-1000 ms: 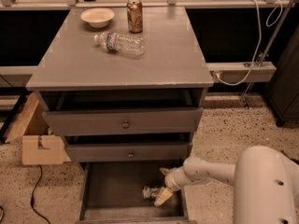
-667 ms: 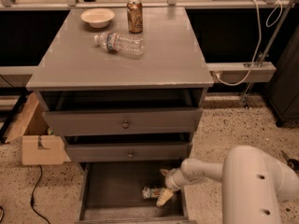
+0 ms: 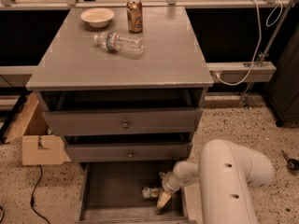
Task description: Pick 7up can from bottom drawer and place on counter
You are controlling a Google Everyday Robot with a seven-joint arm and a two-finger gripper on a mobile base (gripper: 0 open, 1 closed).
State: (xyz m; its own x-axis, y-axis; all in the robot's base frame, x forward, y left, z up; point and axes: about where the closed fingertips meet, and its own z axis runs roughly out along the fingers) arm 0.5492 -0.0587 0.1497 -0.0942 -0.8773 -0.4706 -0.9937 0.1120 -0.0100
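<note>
The 7up can (image 3: 150, 192) lies on its side on the dark floor of the open bottom drawer (image 3: 112, 190), towards its right side. My gripper (image 3: 162, 189) is low inside the drawer at the can's right end. It is open, with one pale finger (image 3: 163, 200) in front of the can and the other behind it. The white arm (image 3: 229, 181) reaches in from the lower right. The counter (image 3: 163, 55) is the grey top of the cabinet, with a worn pale front edge.
On the counter stand a white bowl (image 3: 97, 17) and a brown-gold can (image 3: 134, 15), and a clear plastic bottle (image 3: 119, 43) lies on its side. Two knobbed drawers (image 3: 125, 123) stick out slightly above the bottom one. A cardboard box (image 3: 39, 146) sits on the floor at left.
The arm's large white link has swung left and fills more of the lower right. The gripper stays at the can's right end; the can has not moved.
</note>
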